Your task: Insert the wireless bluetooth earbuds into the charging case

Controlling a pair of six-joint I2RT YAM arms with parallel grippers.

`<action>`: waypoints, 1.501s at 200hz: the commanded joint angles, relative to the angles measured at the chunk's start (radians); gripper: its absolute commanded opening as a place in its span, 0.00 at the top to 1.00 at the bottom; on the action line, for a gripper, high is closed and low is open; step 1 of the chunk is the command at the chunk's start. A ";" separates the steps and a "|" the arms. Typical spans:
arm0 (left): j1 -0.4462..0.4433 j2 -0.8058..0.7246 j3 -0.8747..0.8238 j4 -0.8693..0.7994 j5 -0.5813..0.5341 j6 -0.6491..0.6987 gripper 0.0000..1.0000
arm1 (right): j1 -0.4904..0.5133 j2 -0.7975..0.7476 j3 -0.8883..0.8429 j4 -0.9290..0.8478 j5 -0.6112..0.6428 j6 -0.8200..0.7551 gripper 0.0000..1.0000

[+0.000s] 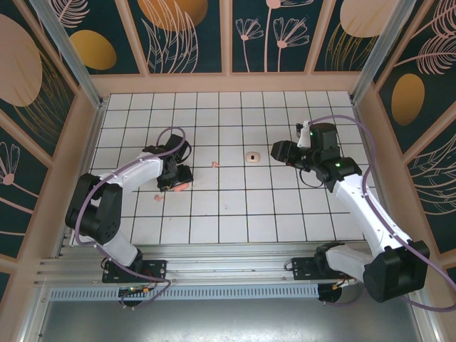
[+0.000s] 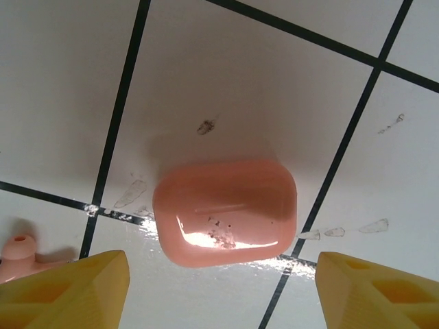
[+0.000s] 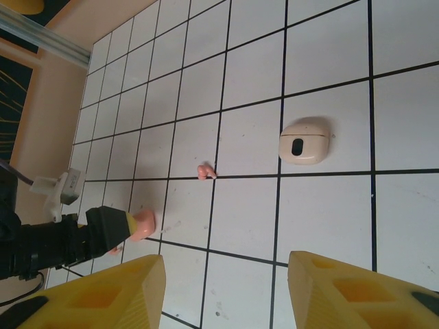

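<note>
1. One pale pink piece, the left-side earbud (image 1: 158, 196), lies on the white tiled tabletop (image 1: 235, 214). It is just left of the left arm's hand.
2. Next comes the left hand (image 2: 221, 296), low over the tiles with its yellow fingertips (image 2: 68, 291) spread wide and pinching nothing.
3. Just beyond those fingertips, in line with the gap between them, the charging case (image 2: 225, 212) lies flat on the tabletop. Its glossy salmon-pink top faces up, it sits across a dark grout line, and it looks shut in the left wrist view. Neither fingertip is seen touching it.
4. Further right, near the middle of the tabletop, the middle earbud (image 1: 216, 164) rests alone beside a grout line, apart from both hands.
5. Right of that earbud is a beige oval (image 1: 251, 156) with a dark centre, sitting inside one tile.
6. Rightmost is the right hand (image 1: 273, 151), near the beige oval and pointing left toward it. In the right wrist view its yellow fingers (image 3: 103, 295) stand wide apart with bare tiles between them, holding nothing.
</note>
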 commanded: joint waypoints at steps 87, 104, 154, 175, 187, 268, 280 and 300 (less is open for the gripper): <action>0.019 0.125 0.028 0.078 0.045 0.003 0.23 | 0.012 0.018 0.026 0.016 0.018 0.011 0.49; 0.019 0.135 0.024 0.089 0.050 0.003 0.23 | 0.012 0.016 0.024 0.015 0.020 0.011 0.49; 0.020 0.104 -0.015 0.115 0.039 -0.002 0.33 | 0.011 0.023 0.024 0.025 0.019 0.011 0.50; 0.019 0.074 -0.024 0.114 0.024 0.006 0.38 | 0.012 0.016 0.019 0.041 0.019 0.017 0.50; 0.018 0.068 -0.025 0.111 0.019 0.014 0.40 | 0.012 0.015 0.020 0.050 0.017 0.019 0.51; 0.018 -0.189 -0.028 0.203 0.048 0.310 0.54 | 0.007 0.069 0.062 0.022 -0.145 -0.046 0.51; 0.018 -0.237 -0.036 0.243 0.089 0.407 0.54 | 0.006 0.092 0.069 0.035 -0.208 -0.049 0.51; 0.017 -0.307 -0.063 0.322 0.158 0.558 0.56 | 0.007 0.137 0.097 0.022 -0.304 -0.082 0.51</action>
